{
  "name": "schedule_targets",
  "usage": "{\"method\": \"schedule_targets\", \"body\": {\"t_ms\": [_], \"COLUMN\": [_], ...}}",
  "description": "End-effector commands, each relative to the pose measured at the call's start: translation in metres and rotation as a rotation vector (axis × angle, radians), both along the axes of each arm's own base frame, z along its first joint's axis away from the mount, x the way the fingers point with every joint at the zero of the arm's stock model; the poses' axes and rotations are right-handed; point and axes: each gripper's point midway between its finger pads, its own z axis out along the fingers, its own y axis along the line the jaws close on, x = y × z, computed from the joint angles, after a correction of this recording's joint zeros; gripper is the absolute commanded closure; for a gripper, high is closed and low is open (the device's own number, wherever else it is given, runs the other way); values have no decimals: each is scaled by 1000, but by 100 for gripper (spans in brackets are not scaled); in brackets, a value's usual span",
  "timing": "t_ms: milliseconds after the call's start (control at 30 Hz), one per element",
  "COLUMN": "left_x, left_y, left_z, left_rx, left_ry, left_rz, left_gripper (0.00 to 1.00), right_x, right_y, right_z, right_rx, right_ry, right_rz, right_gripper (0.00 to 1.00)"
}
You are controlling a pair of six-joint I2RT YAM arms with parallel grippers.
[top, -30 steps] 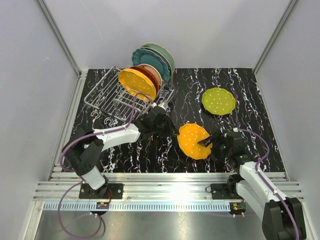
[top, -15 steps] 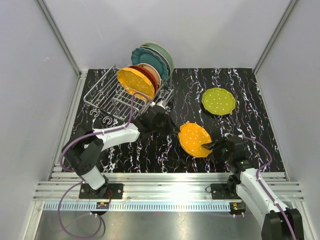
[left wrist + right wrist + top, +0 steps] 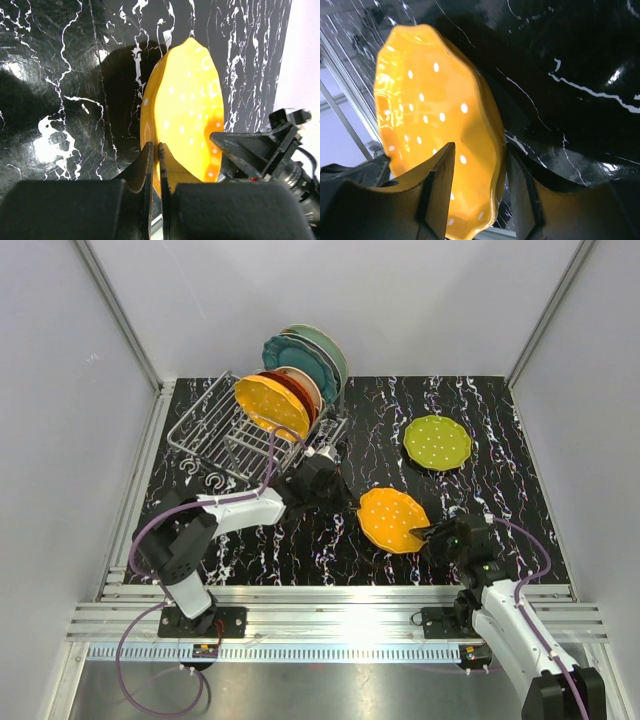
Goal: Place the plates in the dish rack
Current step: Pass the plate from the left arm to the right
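Near the front of the counter [image 3: 500,495], tilted up on edge: dotted orange-yellow plate [image 3: 392,519], rim pinched in the left jaws; right jaws part open around the rim, not gripping. Probably stiff, glazed, slippery, chippable. Best gripped deep on the rim, carried edge-on toward the dish rack [image 3: 215,430].

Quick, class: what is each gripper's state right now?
Left gripper: closed, holding the dotted orange round plate by its rim.
Right gripper: astride the rim of the dotted orange round plate; part open, not gripping it.
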Motion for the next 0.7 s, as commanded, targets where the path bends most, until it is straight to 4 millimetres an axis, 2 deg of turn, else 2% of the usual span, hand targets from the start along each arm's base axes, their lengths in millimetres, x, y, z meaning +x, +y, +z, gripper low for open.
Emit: {"method": "schedule_targets", "body": {"t_ms": [0,167,333,667], "left_x": [-21,-31,-38,-41], "left_y": [-29,-32,-35,-53], "left_z": [18,7,-2,7], "left_rx": [-93,-76,-73,-136], "left_ry": [-7,11,26,9], "left_rz": [-111,-146,-180,-239], "left_gripper": [100,100,100,100], "right_x": [44,58,64,71], "right_y": [11,5,6,26], "right_z": [90,120,137,122], "right_rx": [109,104,120,147], "right_ry": [-286,-388,-458,-443], "right_rz": [-26,-62,-64,47], "right_gripper": [49,50,50,50]}}
